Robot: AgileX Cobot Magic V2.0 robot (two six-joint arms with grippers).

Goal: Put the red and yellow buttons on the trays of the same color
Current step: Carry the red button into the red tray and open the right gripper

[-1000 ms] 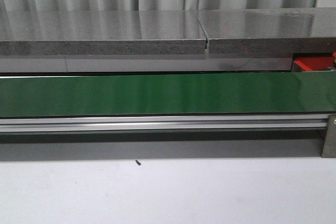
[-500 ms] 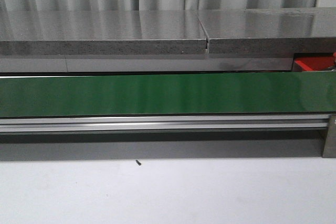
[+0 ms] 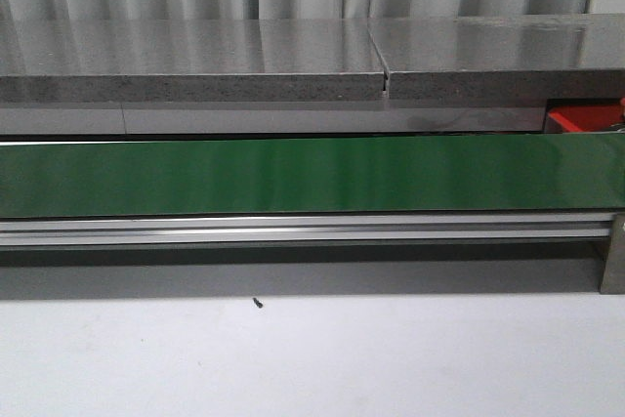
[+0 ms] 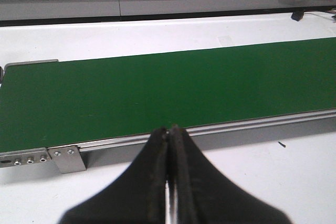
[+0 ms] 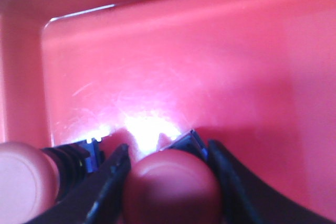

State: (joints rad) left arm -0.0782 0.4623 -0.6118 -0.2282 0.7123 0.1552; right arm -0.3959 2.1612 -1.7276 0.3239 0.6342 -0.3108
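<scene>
My right claw point(image 5: 167, 153) is clamped on a red button point(image 5: 172, 187), its domed cap filling the gap between my two dark fingers point(image 5: 107, 179). I hold it directly over the floor of the red tray point(image 5: 173, 66); whether the button touches the floor I cannot tell. A second rounded red cap point(image 5: 23, 177) shows just beside my claw, blurred, inside the same tray.

In the front view only a sliver of the tray point(image 3: 584, 120) shows, at the far right edge of the bench, behind the green belt point(image 3: 293, 177) and under the grey slab point(image 3: 195, 61).

My left claw point(image 4: 169, 135) is closed, fingertips together on nothing, poised at the near rail of the belt point(image 4: 157, 93), whose surface is bare in this view.
</scene>
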